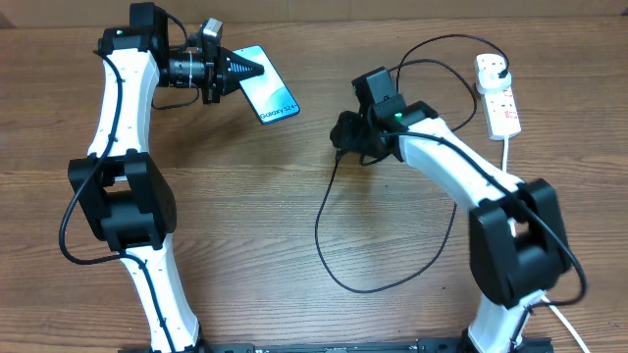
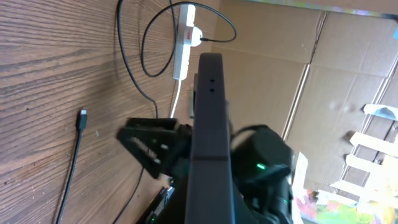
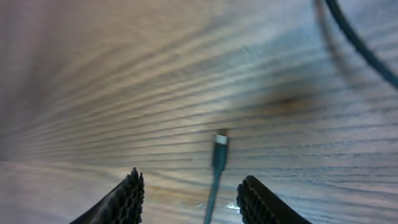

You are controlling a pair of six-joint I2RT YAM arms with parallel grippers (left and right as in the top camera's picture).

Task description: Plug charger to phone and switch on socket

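From my station the biggest thing on screen is the brown wood-grain counter (image 1: 245, 226), with both white-and-black arms reaching in from the near edge. The left arm (image 1: 123, 98) stretches to the far left, and its left claw (image 1: 245, 69) is clenched on one end of the slim black-edged phone (image 1: 270, 96) with the blue-teal screen. On the left wrist view the phone shows edge-on as a dark slab running up from the claw. The right arm (image 1: 461, 162) bends toward the centre, and its right claw (image 3: 189, 199) is released, its ribbed fingertips (image 3: 127, 199) spread low over the wood. The white oblong power strip (image 1: 501, 98) with red markings lies at the far right, well apart from the phone, and its thick white cord (image 1: 506, 152) trails toward the right arm's base. The long thin black charger cable (image 1: 319, 230) runs from a plug (image 1: 494, 67) seated in the strip, arcs behind the right arm, loops wide across the centre and ends under the right claw. Its small metal-ended connector tip (image 3: 221, 140) lies flat on the counter — just ahead of the open fingertips, touching neither.
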